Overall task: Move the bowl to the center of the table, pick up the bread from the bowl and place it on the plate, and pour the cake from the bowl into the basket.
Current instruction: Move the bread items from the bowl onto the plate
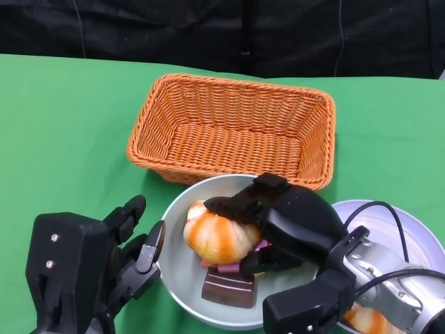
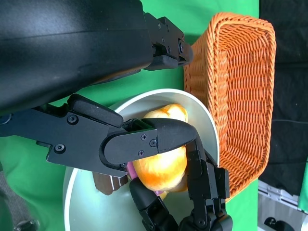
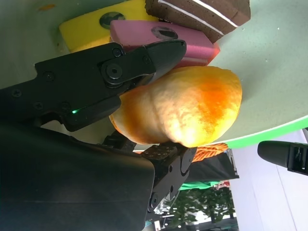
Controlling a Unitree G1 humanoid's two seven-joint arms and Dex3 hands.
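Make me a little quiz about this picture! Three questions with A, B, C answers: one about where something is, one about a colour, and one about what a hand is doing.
1. Where is the basket?
A. Behind the bowl, farther from the robot
B. On top of the plate
C. In the left hand

2. What colour is the table?
A. Red
B. Green
C. White

3. What is the right hand doing?
A. Resting flat on the table
B. Holding the basket
C. Reaching around the bread in the bowl

Answers:
1. A: the head view shows the orange basket beyond the bowl's far rim.
2. B: green surface shows all around the basket.
3. C: the right wrist view shows black fingers on both sides of the bread, above the cake pieces.
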